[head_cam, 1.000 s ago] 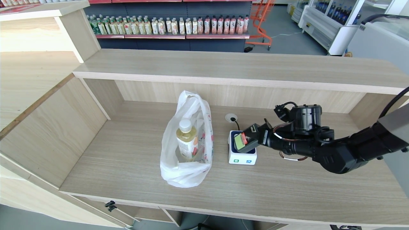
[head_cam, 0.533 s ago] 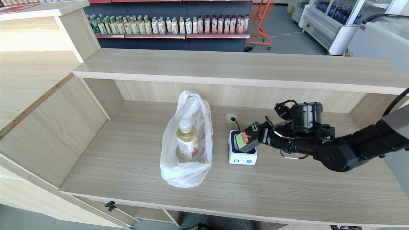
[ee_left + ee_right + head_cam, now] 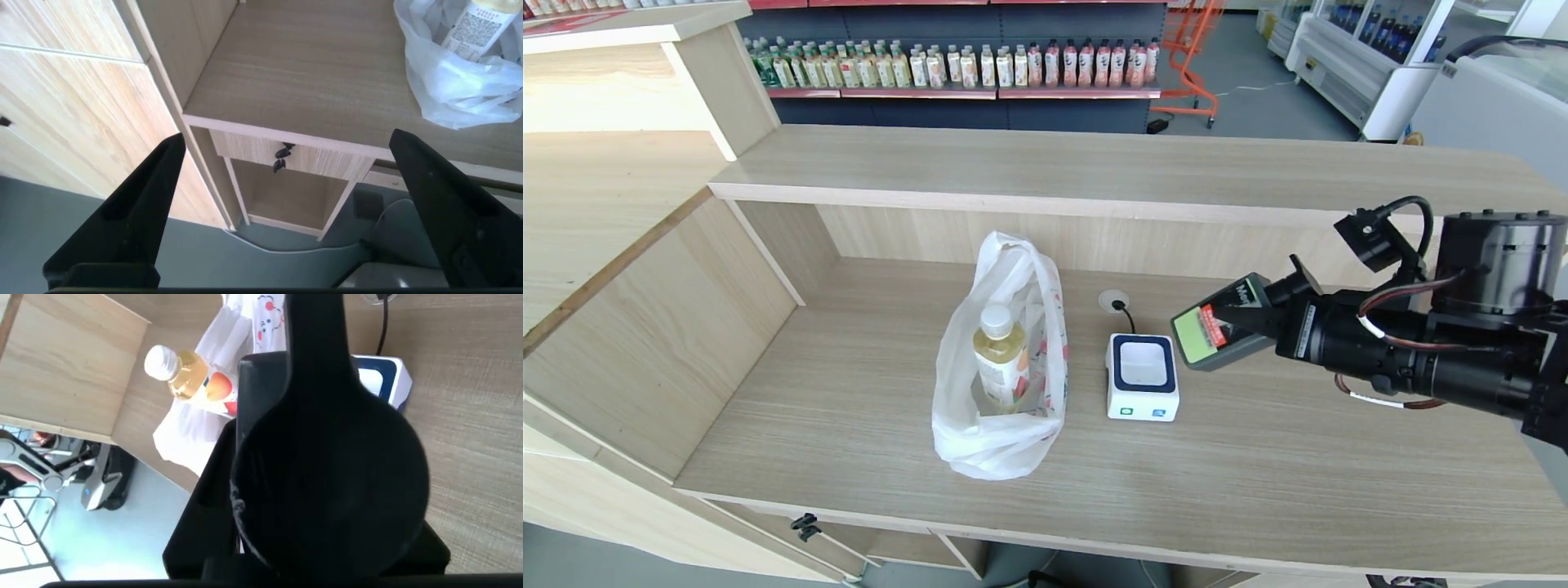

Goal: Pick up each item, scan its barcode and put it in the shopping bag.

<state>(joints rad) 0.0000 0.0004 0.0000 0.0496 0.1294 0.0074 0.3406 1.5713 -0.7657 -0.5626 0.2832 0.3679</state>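
Observation:
A white plastic shopping bag (image 3: 1001, 359) stands open on the counter with a pale yellow drink bottle (image 3: 1000, 354) upright inside it. To its right sits the small white barcode scanner (image 3: 1143, 387) with a dark blue window frame. My right gripper (image 3: 1233, 327) hangs above and right of the scanner, shut on a dark box with a green and red end face (image 3: 1207, 333). In the right wrist view the held box (image 3: 327, 449) fills the middle, with the bag (image 3: 245, 343), the bottle (image 3: 184, 371) and the scanner (image 3: 382, 376) behind it. My left gripper (image 3: 286, 212) is open above and in front of the counter's front edge.
A cable runs from the scanner to a round grommet (image 3: 1113, 300) at the back. A raised wooden ledge (image 3: 1127, 175) borders the counter behind, and side walls close it at the left (image 3: 662, 335). A drawer handle (image 3: 282, 157) sits under the front edge.
My right arm has lifted the box up and to the right, off the scanner window, which now lies uncovered. The bag and bottle have not moved.

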